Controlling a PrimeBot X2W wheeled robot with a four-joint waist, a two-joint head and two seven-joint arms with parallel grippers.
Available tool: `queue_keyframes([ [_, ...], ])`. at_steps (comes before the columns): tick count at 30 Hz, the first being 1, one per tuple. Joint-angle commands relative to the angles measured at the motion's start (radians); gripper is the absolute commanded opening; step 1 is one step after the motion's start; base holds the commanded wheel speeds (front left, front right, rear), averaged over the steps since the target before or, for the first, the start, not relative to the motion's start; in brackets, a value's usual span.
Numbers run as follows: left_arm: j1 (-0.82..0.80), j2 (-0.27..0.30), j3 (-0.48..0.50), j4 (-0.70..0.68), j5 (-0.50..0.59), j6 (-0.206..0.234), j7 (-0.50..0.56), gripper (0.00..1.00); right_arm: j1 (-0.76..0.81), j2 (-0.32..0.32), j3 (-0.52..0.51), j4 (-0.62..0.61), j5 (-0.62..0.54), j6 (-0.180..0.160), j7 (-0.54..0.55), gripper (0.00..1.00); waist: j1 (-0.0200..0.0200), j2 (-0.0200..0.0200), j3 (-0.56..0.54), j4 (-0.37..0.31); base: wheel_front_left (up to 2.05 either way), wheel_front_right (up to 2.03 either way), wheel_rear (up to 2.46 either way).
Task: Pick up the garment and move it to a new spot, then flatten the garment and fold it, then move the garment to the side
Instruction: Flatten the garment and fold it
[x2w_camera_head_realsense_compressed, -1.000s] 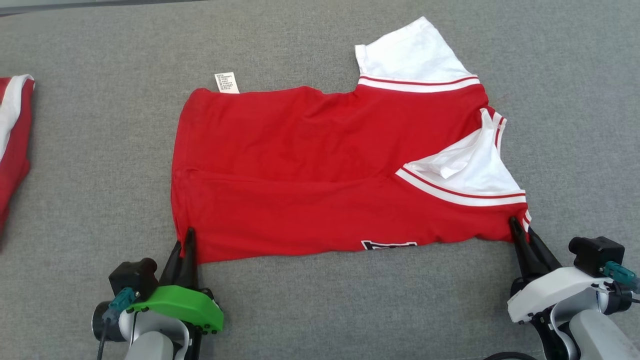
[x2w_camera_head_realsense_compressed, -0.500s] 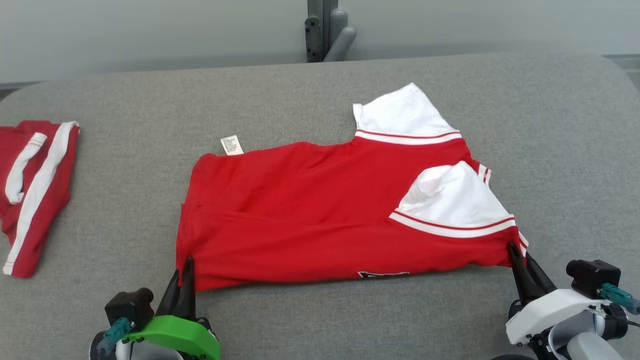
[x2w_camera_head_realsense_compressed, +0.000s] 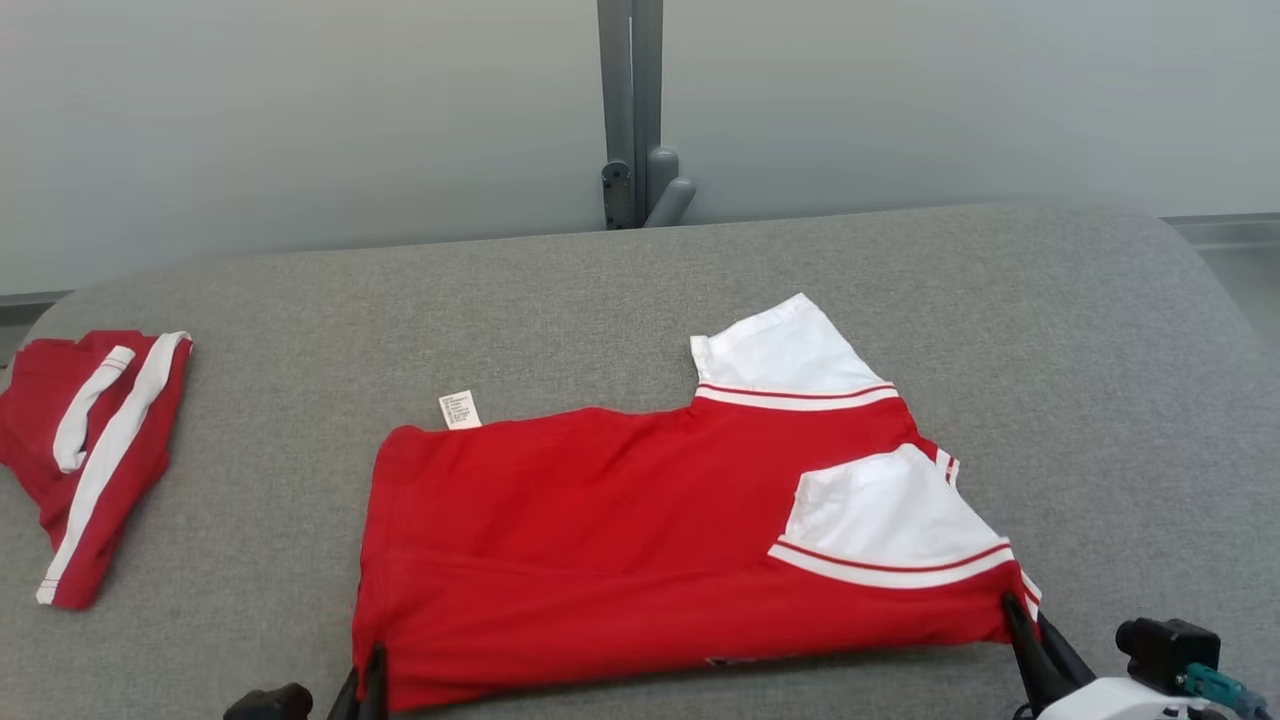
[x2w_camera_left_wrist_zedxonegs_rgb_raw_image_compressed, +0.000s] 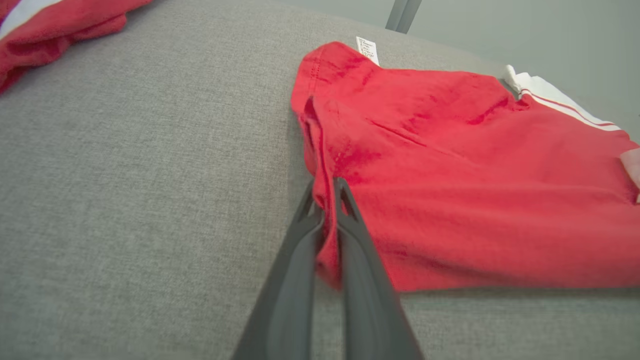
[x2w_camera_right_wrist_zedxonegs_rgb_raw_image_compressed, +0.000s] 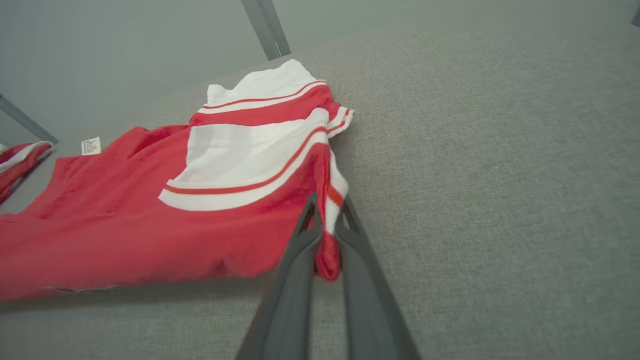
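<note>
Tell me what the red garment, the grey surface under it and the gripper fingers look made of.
The garment: soft knit, likely cotton jersey, matte; it creases and bunches where pinched. The grey surface: woven fabric cover, seemingly padded; visible weave, rounded edge. The fingers: dark matte plastic or rubber, by the smooth dull sheen.

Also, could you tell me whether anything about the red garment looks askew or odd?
Slightly. The garment has an uneven far edge: one white sleeve juts past it, the other sleeve lies folded onto the red body, and the care label pokes out at the far left corner.
</note>
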Motion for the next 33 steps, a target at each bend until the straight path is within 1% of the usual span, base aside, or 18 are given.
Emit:
queue_keyframes([
  [1,0.028,0.005,0.002,0.019,-0.005,-0.002,0.0,0.0,0.029,-0.007,0.005,0.005,0.005,-0.002,-0.001,0.0,0.0001,0.0001,0.01,-0.006,0.0,0.0,0.0],
  [8,0.055,0.005,0.002,0.054,-0.013,-0.002,0.0,0.0,0.065,-0.014,0.003,0.011,0.01,-0.002,-0.001,0.0,0.0001,0.0001,0.032,-0.015,0.0,0.0,0.0],
  [10,0.056,0.005,-0.001,0.066,-0.021,0.005,0.0,0.0,0.062,-0.016,-0.001,0.013,0.003,-0.002,-0.001,0.0,0.0001,0.0001,0.038,-0.015,0.0,0.0,0.0],
  [11,0.053,0.005,-0.005,0.071,-0.023,0.005,0.0,0.37,0.058,-0.018,-0.005,0.016,0.0,-0.002,-0.001,0.41,0.0001,0.0001,0.042,-0.014,0.0,0.0,0.0],
  [12,0.048,0.005,-0.008,0.072,-0.026,0.007,0.0,0.95,0.055,-0.017,-0.007,0.026,-0.002,-0.002,-0.001,1.0,0.0001,0.0001,0.045,-0.012,0.0,0.0,0.0],
  [13,0.043,0.005,-0.009,0.074,-0.029,0.012,0.0,1.0,0.047,-0.016,-0.012,0.028,-0.009,-0.002,-0.001,1.0,0.0001,0.0001,0.048,-0.011,0.0,0.0,0.0],
  [18,0.025,0.005,0.001,0.041,-0.017,0.037,0.0,1.0,0.016,-0.015,-0.077,0.017,-0.057,-0.002,-0.001,1.0,0.0001,0.0001,0.076,0.003,0.0,0.0,0.0],
  [23,-0.046,0.005,0.021,-0.016,0.039,0.031,0.0,1.0,-0.056,-0.012,-0.12,-0.022,-0.108,-0.001,-0.001,1.0,0.0001,0.0001,0.138,0.017,0.0,0.0,0.0],
  [27,-0.169,0.015,0.032,-0.006,0.081,0.023,0.0,1.0,-0.157,-0.018,-0.106,-0.039,-0.133,-0.001,-0.001,1.0,0.0001,0.0001,0.217,0.018,0.0,0.0,0.0],
  [33,-0.365,0.036,0.026,0.099,0.115,0.011,0.0,1.0,-0.292,-0.022,-0.048,-0.044,-0.143,-0.001,-0.001,1.0,0.0001,0.0001,0.307,0.005,0.0,0.0,0.0],
])
